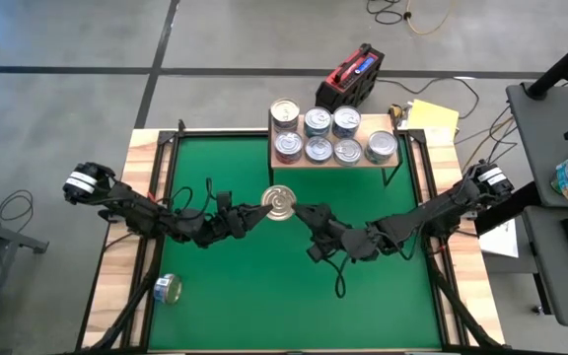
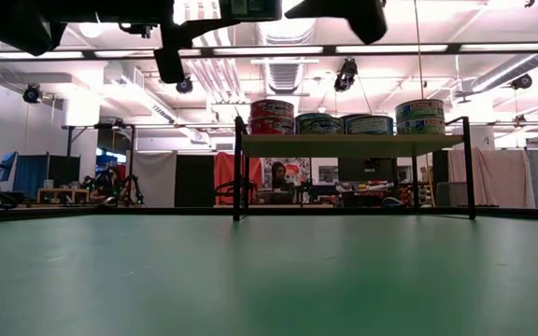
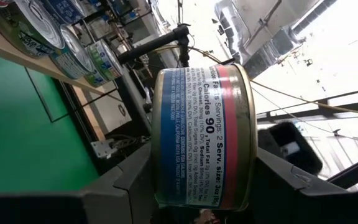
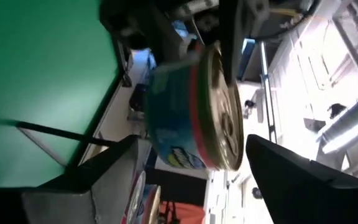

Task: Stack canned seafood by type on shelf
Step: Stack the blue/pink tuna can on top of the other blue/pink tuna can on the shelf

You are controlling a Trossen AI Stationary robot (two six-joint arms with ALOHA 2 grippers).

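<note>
Can in hand: one tin (image 1: 280,203) with a silver pull-tab lid and a blue-and-red label, held up off the green mat (image 1: 264,306) near the mat's middle, between the two arms.
Left gripper: (image 1: 262,210) clamped on the tin's side wall; in the left wrist view the can (image 3: 202,138) sits between both dark fingers (image 3: 126,186), label text facing the camera.
Right gripper: (image 1: 302,214) just beside the same tin on its other side, jaws standing wide; the right wrist view shows the tin in the gap with clear space to each finger, so no grip from this side.
Step, as judged: a hand-over from left to right arm looks about to happen, with the left arm now carrying the tin alone.
Shelf: (image 1: 335,161) at the mat's far edge, already loaded with about seven tins (image 1: 319,148), one pair stacked at its left end (image 2: 272,117).
Loose tin: one more (image 1: 169,289) lies on its side near the mat's near-left corner, well apart from both grippers.
Next move calls for: the right gripper closing on the tin and the left letting go, then the right carrying the tin to the shelf and setting it flat on a matching label.
</note>
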